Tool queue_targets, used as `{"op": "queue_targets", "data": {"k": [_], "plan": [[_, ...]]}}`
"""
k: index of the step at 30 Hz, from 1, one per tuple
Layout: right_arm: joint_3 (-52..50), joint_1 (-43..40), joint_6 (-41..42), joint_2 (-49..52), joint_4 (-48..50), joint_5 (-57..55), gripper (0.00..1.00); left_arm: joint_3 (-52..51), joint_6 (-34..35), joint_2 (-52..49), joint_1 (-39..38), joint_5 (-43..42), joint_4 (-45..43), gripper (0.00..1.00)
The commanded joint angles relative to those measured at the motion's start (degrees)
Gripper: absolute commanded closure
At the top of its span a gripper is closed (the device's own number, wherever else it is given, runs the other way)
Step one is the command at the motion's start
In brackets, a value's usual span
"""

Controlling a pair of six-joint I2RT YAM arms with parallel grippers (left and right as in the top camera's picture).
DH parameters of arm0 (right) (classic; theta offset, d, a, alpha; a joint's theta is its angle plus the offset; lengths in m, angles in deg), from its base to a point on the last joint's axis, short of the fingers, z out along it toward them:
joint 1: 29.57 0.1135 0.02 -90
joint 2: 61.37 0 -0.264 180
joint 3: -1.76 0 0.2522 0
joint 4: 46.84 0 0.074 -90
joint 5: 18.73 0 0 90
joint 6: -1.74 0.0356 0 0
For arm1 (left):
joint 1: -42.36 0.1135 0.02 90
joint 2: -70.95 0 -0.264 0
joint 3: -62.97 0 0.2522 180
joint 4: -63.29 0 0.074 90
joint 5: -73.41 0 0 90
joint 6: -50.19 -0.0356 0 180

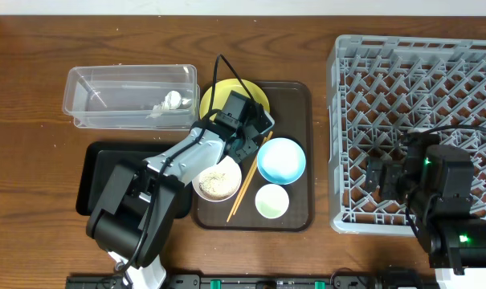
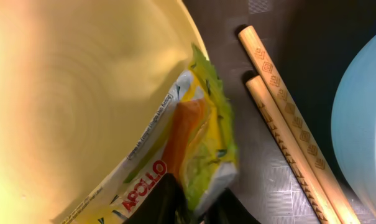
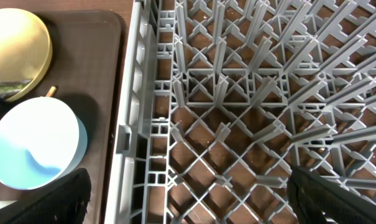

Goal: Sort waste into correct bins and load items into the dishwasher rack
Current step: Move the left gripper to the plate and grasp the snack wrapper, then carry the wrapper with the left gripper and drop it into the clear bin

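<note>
My left gripper is closing on the green-yellow snack wrapper at the right edge of the yellow plate. Wooden chopsticks lie beside it on the tray. The light blue bowl, the white bowl with rice and the pale green cup stand nearby. A crumpled white tissue lies in the clear tub. My right gripper is open and empty over the grey dishwasher rack.
The dishes sit on a dark brown serving tray. The shallow black tray lies at the left, partly under my left arm. The rack's left wall stands between my right gripper and the serving tray.
</note>
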State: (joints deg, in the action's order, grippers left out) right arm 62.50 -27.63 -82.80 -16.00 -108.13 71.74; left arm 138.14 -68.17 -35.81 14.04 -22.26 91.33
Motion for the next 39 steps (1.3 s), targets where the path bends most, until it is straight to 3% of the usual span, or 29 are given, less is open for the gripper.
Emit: {"op": "queue_targets", "data": {"k": [1, 25, 29, 39], "plan": [[1.22, -0.37, 0.28, -0.13, -0.04, 0.24, 0.01, -0.15, -0.28, -0.35, 0.11, 0.76, -0.26, 0.89], [1.22, -0.37, 0.28, -0.13, -0.07, 0.24, 0.01, -0.11, -0.09, 2.34, 0.09, 0.72, 5.18, 0.84], [1.25, -0.37, 0.28, -0.13, -0.07, 0.24, 0.01, -0.09, -0.09, 3.67, 0.09, 0.7, 5.16, 0.74], [1.25, -0.37, 0.28, -0.13, -0.07, 0.24, 0.01, -0.09, 0.17, 5.44, 0.09, -0.02, 5.49, 0.75]]}}
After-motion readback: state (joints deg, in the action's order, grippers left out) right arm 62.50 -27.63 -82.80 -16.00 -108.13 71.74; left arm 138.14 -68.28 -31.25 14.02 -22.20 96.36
